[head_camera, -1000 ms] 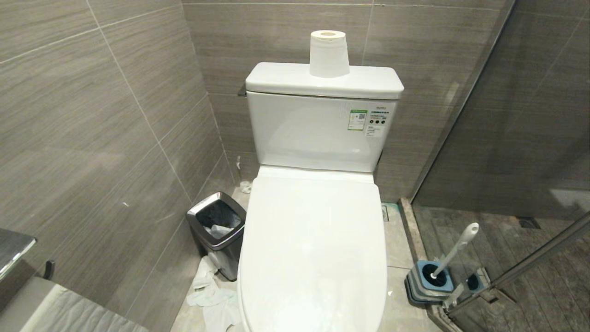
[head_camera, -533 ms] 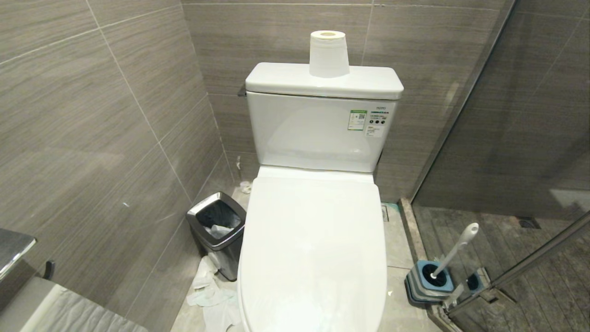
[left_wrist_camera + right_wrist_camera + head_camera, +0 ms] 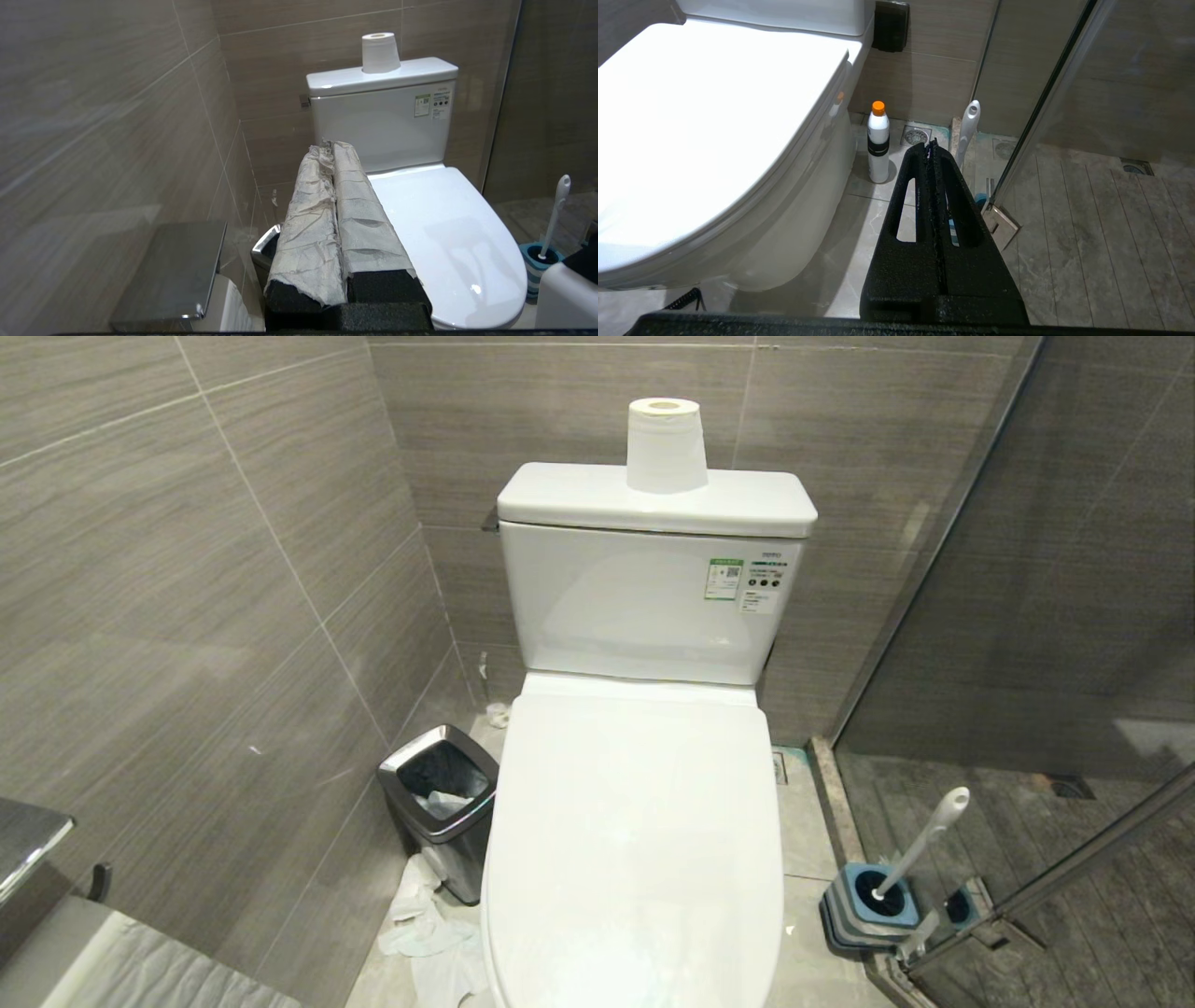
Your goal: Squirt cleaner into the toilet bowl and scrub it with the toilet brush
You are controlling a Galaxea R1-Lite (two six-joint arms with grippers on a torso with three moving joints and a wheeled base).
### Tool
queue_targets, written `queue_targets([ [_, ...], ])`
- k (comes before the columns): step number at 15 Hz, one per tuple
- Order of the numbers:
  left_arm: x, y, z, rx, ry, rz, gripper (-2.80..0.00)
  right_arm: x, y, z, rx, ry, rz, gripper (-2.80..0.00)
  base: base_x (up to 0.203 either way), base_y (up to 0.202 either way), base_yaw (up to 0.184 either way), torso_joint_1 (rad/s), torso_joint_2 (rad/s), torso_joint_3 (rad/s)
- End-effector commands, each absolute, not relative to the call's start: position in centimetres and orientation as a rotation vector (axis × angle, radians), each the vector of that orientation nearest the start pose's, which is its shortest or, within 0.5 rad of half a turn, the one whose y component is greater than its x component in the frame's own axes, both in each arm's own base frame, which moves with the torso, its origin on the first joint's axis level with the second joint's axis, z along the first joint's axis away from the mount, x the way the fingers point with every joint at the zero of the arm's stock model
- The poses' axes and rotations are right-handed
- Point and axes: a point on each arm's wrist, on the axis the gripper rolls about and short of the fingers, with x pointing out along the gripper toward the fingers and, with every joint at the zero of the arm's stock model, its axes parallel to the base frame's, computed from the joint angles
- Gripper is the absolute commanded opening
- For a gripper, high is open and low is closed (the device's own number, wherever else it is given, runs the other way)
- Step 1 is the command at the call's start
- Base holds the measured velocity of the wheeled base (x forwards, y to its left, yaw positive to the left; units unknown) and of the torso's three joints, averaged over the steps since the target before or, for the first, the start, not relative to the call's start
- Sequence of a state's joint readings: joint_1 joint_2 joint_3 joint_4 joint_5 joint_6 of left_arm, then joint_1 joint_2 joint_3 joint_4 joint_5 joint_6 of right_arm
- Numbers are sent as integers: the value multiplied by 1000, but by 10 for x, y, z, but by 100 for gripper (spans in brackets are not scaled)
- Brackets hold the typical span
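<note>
Change: I compare the head view with the two earlier ones and find nothing displaced; toilet, bin and brush all sit as they did. No arm enters that view.
Toilet: the large glossy white ceramic toilet bowl (image 3: 635, 859) has its white lid down, so the basin is hidden from me.
Left gripper (image 3: 329, 149): fingers wrapped in crumpled grey-white tape, pressed together, holding nothing; it points toward the cistern, above the near left edge of the lid.
Right gripper (image 3: 930, 147): black slotted fingers clenched on nothing, hanging low beside the toilet's right flank, aimed at the floor.
Brush: the long slim white plastic toilet brush (image 3: 920, 845) leans in its square blue-and-grey holder (image 3: 873, 901) on the floor right of the toilet, by the glass shower door.
Cleaner: a white bottle with an orange cap (image 3: 878, 142) stands on the floor against the toilet's right side; I judge it to be the cleaner. No blue liquid visible anywhere.
Meaning: with the scene static, nothing of the task is started. I judge the lid must be raised first, probably by the left arm.
</note>
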State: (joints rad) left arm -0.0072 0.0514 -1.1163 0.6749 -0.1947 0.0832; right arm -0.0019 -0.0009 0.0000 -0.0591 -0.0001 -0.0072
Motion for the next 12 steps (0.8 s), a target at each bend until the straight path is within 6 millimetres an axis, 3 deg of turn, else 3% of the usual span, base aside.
queue_targets([
  [1,-188,-3,229,122,-399,-180,-280,-21,0,74,-8,-34,-2,-280,0,0,0,0,0,0],
  [6,-159,-2,214,110,-278,-130,-280,-21,0,74,-8,-34,-3,-280,0,0,0,0,0,0],
  [12,-90,-1,184,111,-302,-60,-280,-21,0,74,-8,-34,-3,-280,0,0,0,0,0,0],
])
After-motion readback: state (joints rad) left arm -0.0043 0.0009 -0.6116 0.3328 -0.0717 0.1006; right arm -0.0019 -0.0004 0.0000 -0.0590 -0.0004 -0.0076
